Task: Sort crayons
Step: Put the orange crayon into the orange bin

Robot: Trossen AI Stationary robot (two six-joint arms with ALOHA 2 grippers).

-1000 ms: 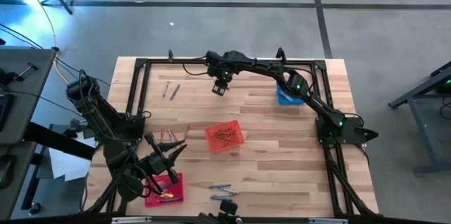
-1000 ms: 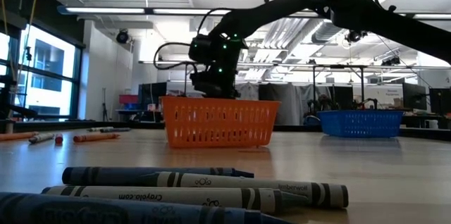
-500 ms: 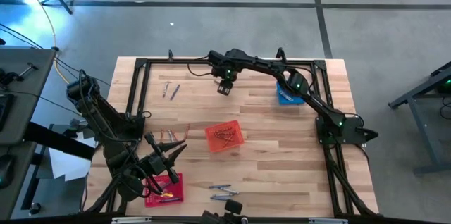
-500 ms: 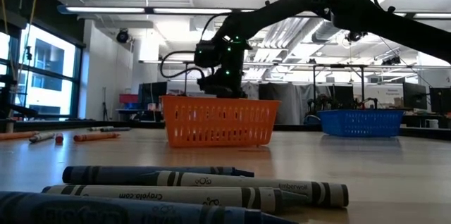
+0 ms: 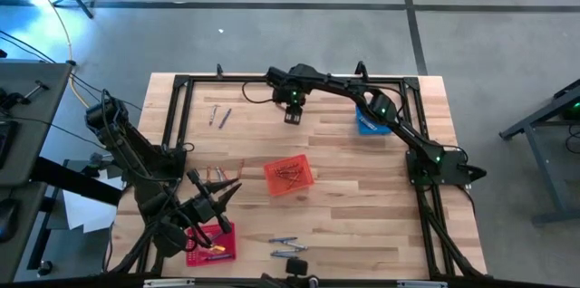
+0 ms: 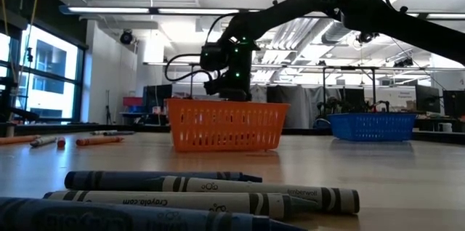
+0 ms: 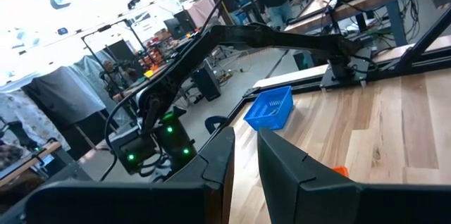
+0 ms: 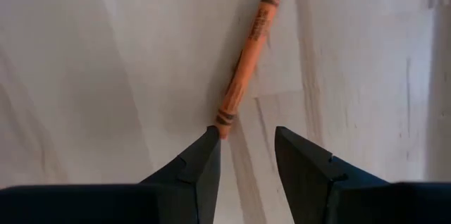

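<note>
Light wooden slatted table [image 5: 362, 225] unchanged over the last second; only mover the dark right arm [image 5: 344, 89], stretched along the far edge, with its right gripper [image 5: 292, 116] slid a little toward the blue mesh basket [image 5: 372, 125] side, then almost stopped. Likely lining up on a target, not carrying: grasp not yet made, sorting well short of done. Pose: elbow near the blue basket, wrist pointing down at the wood, seen in the low view behind the square red-orange mesh basket [image 6: 227, 126] at table centre. Fingers spread apart, nothing pinched; a thin orange paper-wrapped crayon [image 8: 246, 62] lying on the wood, running away from the gripper, near end right at one fingertip [image 8: 211, 139], off the gap's centre; contact not clear. Probably needs a small sideways correction before closing. Dark left arm [image 5: 136, 157] parked at the near left corner, left gripper [image 5: 217, 199] above the table beside a flat red mesh basket [image 5: 213, 241], fingers parted by a narrow slit, empty. Other loose crayons: small pair far left [image 5: 217, 116], red-orange ones by the left gripper [image 5: 217, 175], grey-blue ones at the near edge [image 5: 285, 245].
</note>
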